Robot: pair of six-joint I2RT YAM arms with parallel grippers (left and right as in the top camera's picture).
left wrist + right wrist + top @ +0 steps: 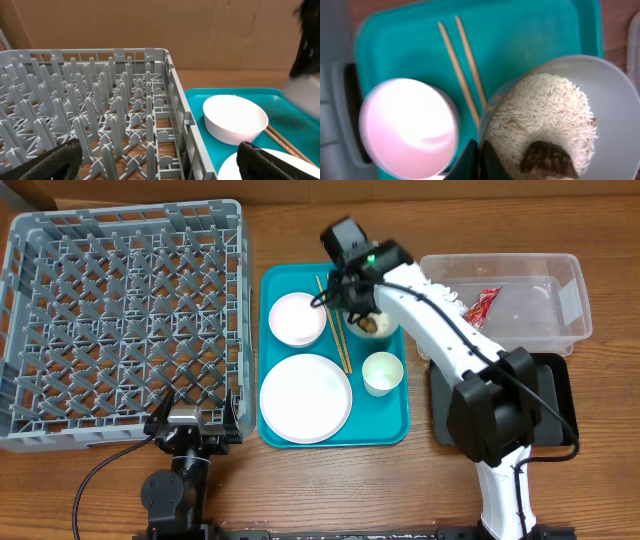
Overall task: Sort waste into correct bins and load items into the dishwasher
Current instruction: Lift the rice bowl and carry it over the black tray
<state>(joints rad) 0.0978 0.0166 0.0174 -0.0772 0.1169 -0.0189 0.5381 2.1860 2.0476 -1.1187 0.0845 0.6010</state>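
My right gripper is shut on the left rim of a small bowl that holds white rice and a brown food scrap. This bowl is in the air above the teal tray, beside the wooden chopsticks. An empty white bowl, the round plate and a small cup rest on the tray. My left gripper is open at the grey dish rack's near right corner, holding nothing.
A clear tub at the right holds a red wrapper. The black tray lies in front of it, partly under my right arm. The teal tray sits between the rack and these bins.
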